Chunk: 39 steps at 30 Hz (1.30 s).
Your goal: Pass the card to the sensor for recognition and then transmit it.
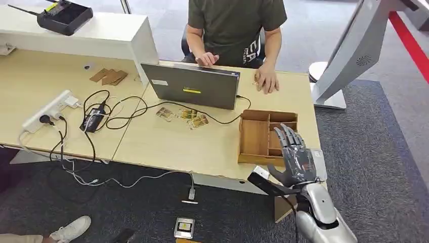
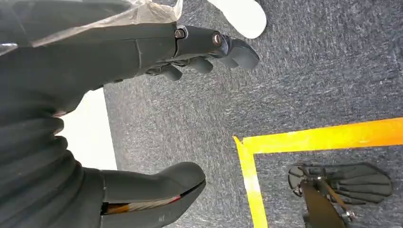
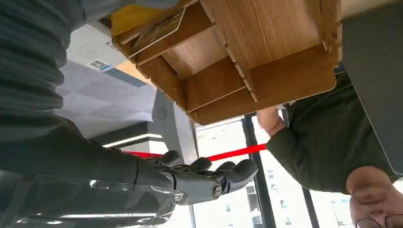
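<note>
Grey fingers of your right hand (image 1: pixel 296 154) are spread and hold nothing, hovering at the wooden tray (image 1: pixel 255 136) on the counter (image 1: pixel 167 147). Your left hand (image 2: pixel 199 52) hangs open over carpet. The cards (image 1: pixel 188 116) lie past the tray, near the laptop (image 1: pixel 195 85): thin, stiff, light, probably slick; pinch an edge. Their print is unreadable.

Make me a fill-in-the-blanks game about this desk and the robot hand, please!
1. The right robot hand hovers over the wooden ____ with compartments.
2. The laptop on the desk has a ____ sticker on its lid.
3. The left robot hand hangs above grey carpet marked with ____ tape.
4. The person wears a dark ____ shirt.

Missing words: tray; yellow; yellow; green
</note>
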Each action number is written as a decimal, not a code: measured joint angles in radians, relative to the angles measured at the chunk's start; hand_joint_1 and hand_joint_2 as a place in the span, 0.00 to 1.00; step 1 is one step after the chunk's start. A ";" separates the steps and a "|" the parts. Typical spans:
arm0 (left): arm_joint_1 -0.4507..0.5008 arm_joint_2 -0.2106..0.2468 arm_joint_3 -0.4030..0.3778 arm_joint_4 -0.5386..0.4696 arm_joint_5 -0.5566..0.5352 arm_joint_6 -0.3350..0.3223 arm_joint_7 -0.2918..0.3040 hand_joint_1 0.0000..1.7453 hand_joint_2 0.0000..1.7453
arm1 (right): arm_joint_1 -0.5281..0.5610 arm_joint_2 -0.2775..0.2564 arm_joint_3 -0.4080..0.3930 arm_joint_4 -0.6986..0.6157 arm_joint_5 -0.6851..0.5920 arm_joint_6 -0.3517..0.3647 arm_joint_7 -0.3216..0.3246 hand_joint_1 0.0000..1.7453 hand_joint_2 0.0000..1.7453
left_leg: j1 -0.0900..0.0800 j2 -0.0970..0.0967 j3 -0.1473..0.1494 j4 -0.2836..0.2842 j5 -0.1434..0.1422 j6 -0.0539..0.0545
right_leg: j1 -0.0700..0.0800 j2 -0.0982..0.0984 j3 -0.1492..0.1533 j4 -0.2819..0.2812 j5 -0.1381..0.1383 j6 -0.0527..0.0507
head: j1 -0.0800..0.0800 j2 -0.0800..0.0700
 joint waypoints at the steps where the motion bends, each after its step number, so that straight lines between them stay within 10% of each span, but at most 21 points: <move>1: 0.000 0.000 0.000 0.000 0.000 0.000 0.000 0.00 1.00 | -0.003 0.003 0.000 0.013 0.000 -0.010 -0.005 0.00 1.00 | 0.000 0.000 0.000 0.000 0.000 0.000 | 0.000 0.000 0.000 0.000 0.000 0.000 | 0.000 0.000; 16: 0.005 -0.005 0.000 0.000 -0.013 0.003 0.000 0.00 1.00 | -0.068 0.048 0.015 0.224 0.024 -0.175 -0.021 0.00 1.00 | 0.000 0.000 0.000 0.000 0.000 0.000 | 0.000 0.000 0.000 0.000 0.000 0.000 | 0.000 0.000; 39: 0.009 -0.006 0.012 0.000 -0.017 0.006 0.014 0.00 1.00 | -0.109 0.060 0.024 0.357 -0.011 -0.186 0.002 0.00 1.00 | 0.000 0.000 0.000 0.000 0.000 0.000 | 0.000 0.000 0.000 0.000 0.000 0.000 | 0.000 0.000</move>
